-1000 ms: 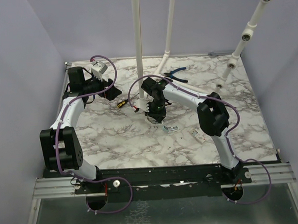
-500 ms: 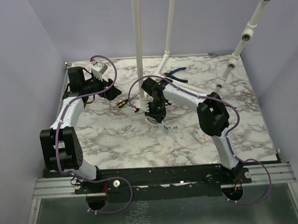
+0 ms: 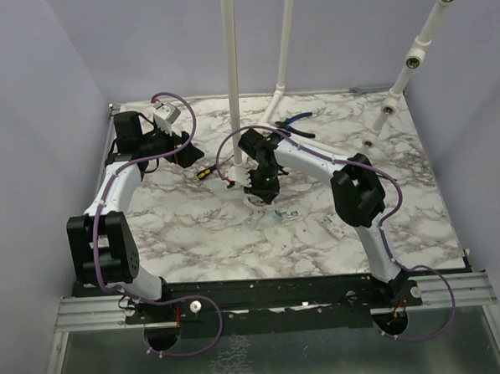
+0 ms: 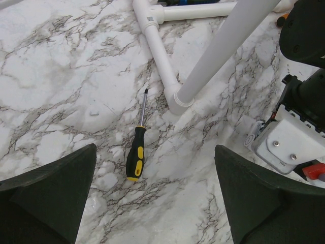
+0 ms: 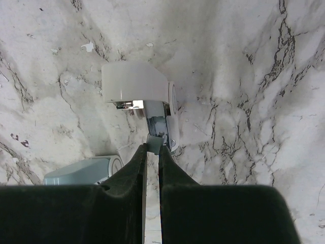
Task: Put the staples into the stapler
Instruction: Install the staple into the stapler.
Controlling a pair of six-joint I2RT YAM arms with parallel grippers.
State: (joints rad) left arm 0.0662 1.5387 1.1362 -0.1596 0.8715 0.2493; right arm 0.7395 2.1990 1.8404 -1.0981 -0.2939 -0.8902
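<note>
Near the middle of the grey-veined white marble tabletop (image 3: 194, 232), pointing the right gripper (image 5: 153, 148) steeply down onto the small white mini stapler (image 5: 133, 84). Pressing the two dark fingers (image 5: 129, 175) almost together and clamping their tips on a thin silvery metal piece sticking out of the stapler's inner parts. Showing, in the right wrist view, a blocky pale shell lying on the marble just beyond the fingertips, with bright metal under its near edge. Showing also a rounded blue-green piece (image 5: 84, 170) lying on the marble just left of the fingers; not being able to tell whether joined to the rest. Hiding most of the stapler under the wrist in the top view.

At the back left of the table, hovering with the left gripper (image 4: 155, 152) above the marble, spreading its dark fingers (image 4: 56, 193) wide apart and gripping nothing. Looking down between them at a slim screwdriver with a yellow-and-black handle (image 4: 135, 158), lying flat, its metal shaft pointing toward the foot of a white plastic pipe frame (image 4: 155, 46). Placing that screwdriver, in the top view, between the two grippers and apart from the stapler. Sharing the far side of the table with a pair of blue-handled pliers (image 3: 299, 124), lying beside the pipe foot. Sharing it too with a small pale object (image 3: 287, 214) just right of the stapler, toward the near edge, too small for naming
</note>
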